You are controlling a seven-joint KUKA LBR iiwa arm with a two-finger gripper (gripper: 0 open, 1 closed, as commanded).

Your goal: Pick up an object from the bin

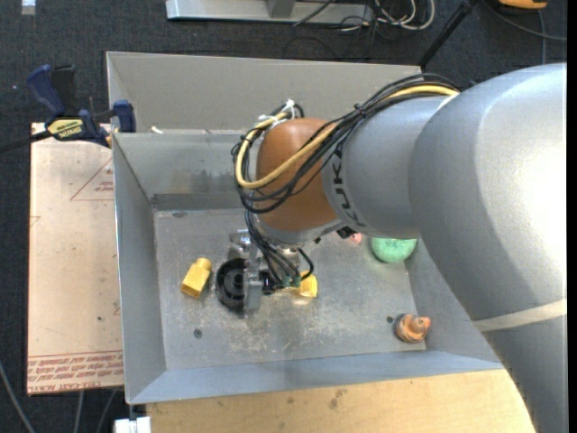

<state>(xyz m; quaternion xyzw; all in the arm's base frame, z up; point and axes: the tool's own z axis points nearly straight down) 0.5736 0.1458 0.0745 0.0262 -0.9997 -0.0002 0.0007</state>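
The yellow block (196, 278) is lying on the bin (135, 242) floor, left of centre, and the pincer (242, 289) is sitting low right beside it, just to its right, with a sliver of floor between them. Nothing is showing as held. Whether the pincer is open or closed, I cannot tell; its dark body is hiding that. On its other side a smaller yellow piece (307, 287) is peeking out, tucked close against the wrist hardware. Above, the orange cover (293, 174) is looming over the middle of the bin, cables (261, 183) looping round it, and the grey arm (469, 197) is coming in from the right. Further right, a green lump (394, 249) is resting half under the arm, with a speck of pink (354, 237) next to it. Down in the near right corner an orange-brown knob (412, 328) is sitting well apart from everything.
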